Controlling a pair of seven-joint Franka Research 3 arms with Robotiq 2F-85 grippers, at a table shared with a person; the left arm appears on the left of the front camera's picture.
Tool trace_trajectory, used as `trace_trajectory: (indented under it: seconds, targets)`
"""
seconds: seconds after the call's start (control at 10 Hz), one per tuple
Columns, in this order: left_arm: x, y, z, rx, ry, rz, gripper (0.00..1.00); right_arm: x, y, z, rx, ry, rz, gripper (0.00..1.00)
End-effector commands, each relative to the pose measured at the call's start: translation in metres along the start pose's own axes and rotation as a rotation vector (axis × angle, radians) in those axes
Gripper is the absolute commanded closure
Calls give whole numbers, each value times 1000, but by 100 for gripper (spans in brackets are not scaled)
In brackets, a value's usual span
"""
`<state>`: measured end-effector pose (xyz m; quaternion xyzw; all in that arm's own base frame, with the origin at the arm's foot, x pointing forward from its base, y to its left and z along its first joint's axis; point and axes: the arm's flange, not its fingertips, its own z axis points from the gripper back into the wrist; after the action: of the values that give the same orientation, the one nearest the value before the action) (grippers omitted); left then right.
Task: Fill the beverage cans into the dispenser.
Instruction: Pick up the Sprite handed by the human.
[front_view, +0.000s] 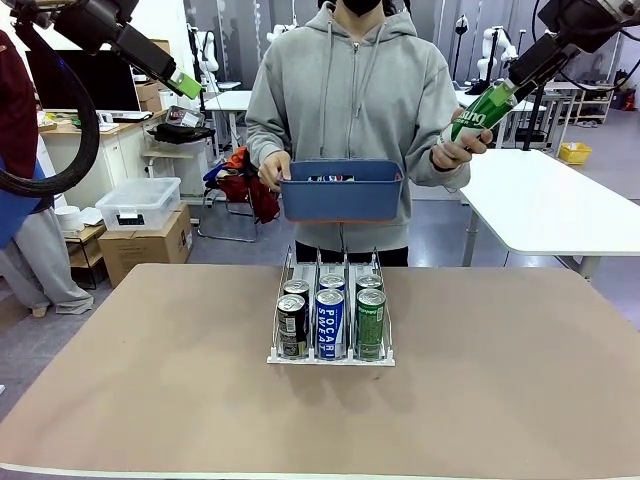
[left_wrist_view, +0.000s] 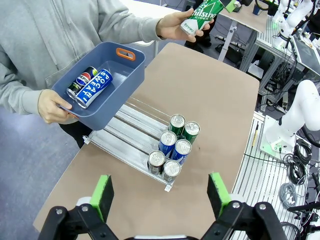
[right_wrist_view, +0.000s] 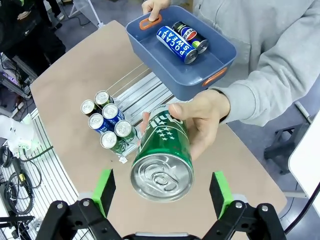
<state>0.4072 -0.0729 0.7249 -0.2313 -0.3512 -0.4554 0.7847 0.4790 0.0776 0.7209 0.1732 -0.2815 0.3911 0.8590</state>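
- So, what could go wrong now?
- The green can (right_wrist_view: 165, 135) could drop. A person's hand (right_wrist_view: 202, 117) holds it up high, far above the table (front_view: 520, 380). If the hand lets go before the fingers squeeze, the can falls. It may even hit the rack (left_wrist_view: 120, 131).
- Does the right gripper (right_wrist_view: 162, 187) have it?
- No. It is wide open and holds nothing. The can sits between its two green pads, with a gap on each side. One silver end points at the wrist.
- And the left gripper (left_wrist_view: 161, 195)?
- Wide open too, and empty. It hangs high, well apart from the green can.
- Where are the other cans?
- Six cans (front_view: 330, 320) stand at the front of the rack, two in each lane. A few more lie in the blue tub (front_view: 340, 200) that the person holds above the far end of the rack.
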Motion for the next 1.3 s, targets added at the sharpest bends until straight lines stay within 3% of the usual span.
trace_trajectory:
  seconds: [0.0, 0.8, 1.2]
  targets:
    - [-2, 0, 0, -1, 3, -1, 0, 5, -8, -7, 36, -14, 7, 0]
    - [-2, 0, 0, -1, 3, -1, 0, 11, -17, -26, 96, 5, -8, 0]
    - [-2, 0, 0, -1, 3, -1, 0, 8, -13, -29, 60, 16, -25, 0]
